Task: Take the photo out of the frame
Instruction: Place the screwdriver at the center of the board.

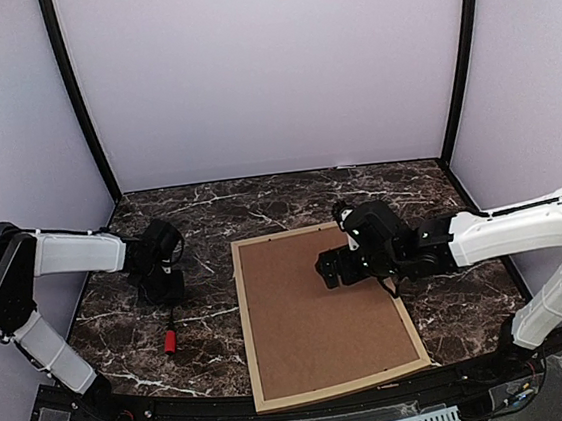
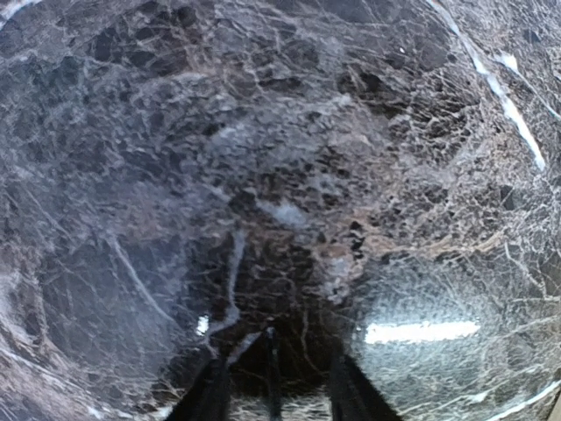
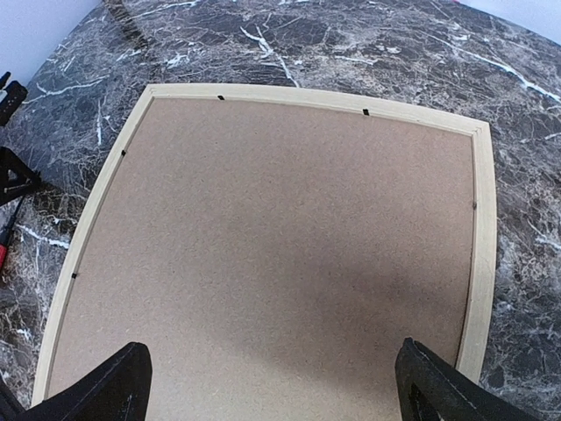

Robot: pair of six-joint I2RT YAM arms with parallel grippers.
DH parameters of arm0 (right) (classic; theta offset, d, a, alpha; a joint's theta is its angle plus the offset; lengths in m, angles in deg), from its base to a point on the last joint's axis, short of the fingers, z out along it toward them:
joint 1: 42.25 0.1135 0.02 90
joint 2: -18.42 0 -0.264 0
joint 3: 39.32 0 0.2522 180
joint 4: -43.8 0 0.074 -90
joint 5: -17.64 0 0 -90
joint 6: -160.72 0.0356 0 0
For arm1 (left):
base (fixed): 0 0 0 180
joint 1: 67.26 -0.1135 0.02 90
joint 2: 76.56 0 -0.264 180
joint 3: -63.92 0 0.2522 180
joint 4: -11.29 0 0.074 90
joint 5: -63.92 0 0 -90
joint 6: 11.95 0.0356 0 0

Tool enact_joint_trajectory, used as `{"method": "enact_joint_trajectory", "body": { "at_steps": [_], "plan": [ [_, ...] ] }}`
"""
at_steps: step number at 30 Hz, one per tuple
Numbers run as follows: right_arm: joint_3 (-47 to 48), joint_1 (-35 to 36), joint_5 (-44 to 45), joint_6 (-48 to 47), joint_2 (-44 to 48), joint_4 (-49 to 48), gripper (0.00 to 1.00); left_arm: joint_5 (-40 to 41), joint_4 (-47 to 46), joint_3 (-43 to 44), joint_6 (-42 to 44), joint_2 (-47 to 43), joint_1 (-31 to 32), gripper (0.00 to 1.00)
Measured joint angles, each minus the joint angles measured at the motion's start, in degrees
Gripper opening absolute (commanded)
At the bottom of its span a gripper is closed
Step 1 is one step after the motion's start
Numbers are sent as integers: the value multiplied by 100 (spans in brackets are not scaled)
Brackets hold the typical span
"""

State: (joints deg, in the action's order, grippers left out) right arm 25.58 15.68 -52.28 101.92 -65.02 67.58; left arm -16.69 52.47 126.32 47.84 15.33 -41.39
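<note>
The frame [image 1: 245,325] of light wood lies face down on the marble table, with a brown backing board [image 1: 321,307] filling it. The photo is hidden under the board. My right gripper [image 1: 325,268] hovers over the board's far half, open and empty. In the right wrist view its fingers [image 3: 105,390] stand wide apart above the backing board [image 3: 280,219], and the frame's moulding [image 3: 482,246] runs round it with small black tabs. My left gripper [image 1: 162,288] is left of the frame, low over bare marble. In the left wrist view the left gripper [image 2: 279,395] has its fingers apart.
A red-handled tool [image 1: 170,340] lies on the table just nearer than the left gripper. Black posts and pale walls close in the back and sides. The frame's near edge juts out over the table's front rim [image 1: 312,408].
</note>
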Motion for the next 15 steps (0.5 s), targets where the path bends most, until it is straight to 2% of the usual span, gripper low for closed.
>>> {"method": "enact_joint_trajectory", "body": {
  "at_steps": [3, 8, 15],
  "plan": [
    [-68, -111, -92, 48, 26, -13, 99, 81, -81, -92, -4, -90, -7, 54],
    [-393, -466, -216, 153, 330, 50, 99, 138, -55, -212, 15, -315, -15, 62],
    [-920, -1180, -407, 459, 1078, 238, 99, 125, -42, -234, 131, -1165, 326, 71]
  ]
}}
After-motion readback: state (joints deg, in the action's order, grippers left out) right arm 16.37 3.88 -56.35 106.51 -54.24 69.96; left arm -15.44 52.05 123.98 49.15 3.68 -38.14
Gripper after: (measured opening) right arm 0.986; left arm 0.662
